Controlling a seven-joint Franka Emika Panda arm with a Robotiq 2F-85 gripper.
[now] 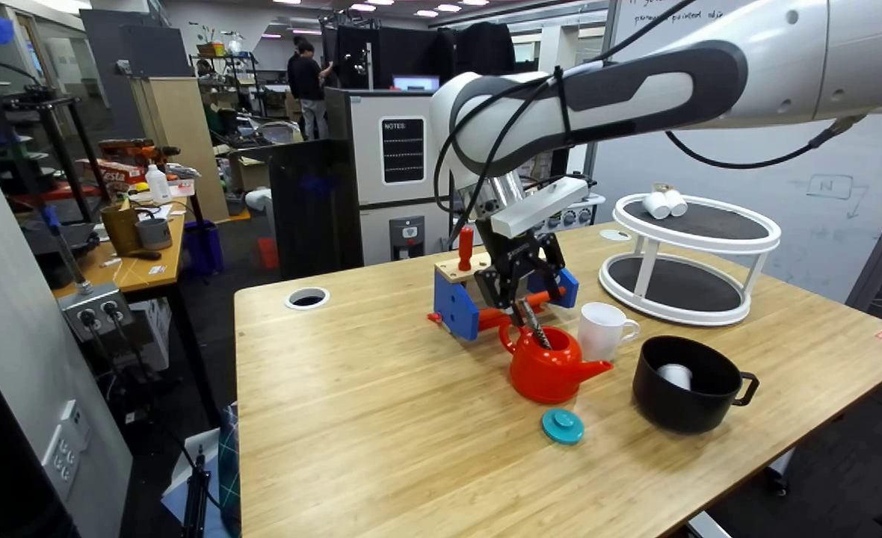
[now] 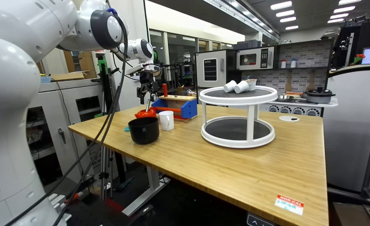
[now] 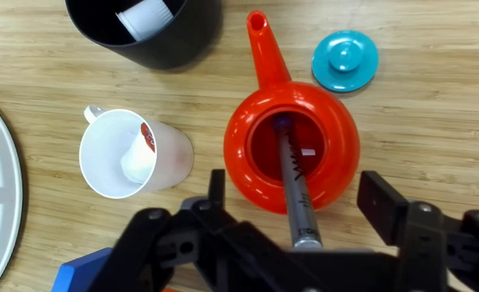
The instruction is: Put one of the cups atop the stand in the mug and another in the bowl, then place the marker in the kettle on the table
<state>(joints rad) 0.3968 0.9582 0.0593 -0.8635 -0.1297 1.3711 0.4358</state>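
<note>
A grey marker (image 3: 300,202) with black scribbles leans tilted inside the red kettle (image 3: 341,125), its blue end down in the opening. My gripper (image 3: 294,192) hangs over the kettle, jaws spread on both sides of the marker, with a gap at each finger. In an exterior view the gripper (image 1: 527,280) is just above the marker's upper end. One white cup (image 3: 140,158) lies in the white mug (image 3: 170,150) beside the kettle. Another cup (image 3: 148,18) sits in the black bowl (image 1: 669,411). More white cups (image 2: 242,87) rest atop the round stand (image 2: 238,100).
Close behind the kettle is a blue rack (image 1: 456,310) with red rods and an upright red peg. A teal lid (image 1: 563,426) lies on the wooden table (image 1: 351,418) in front of the kettle. The mug is near one gripper finger in the wrist view.
</note>
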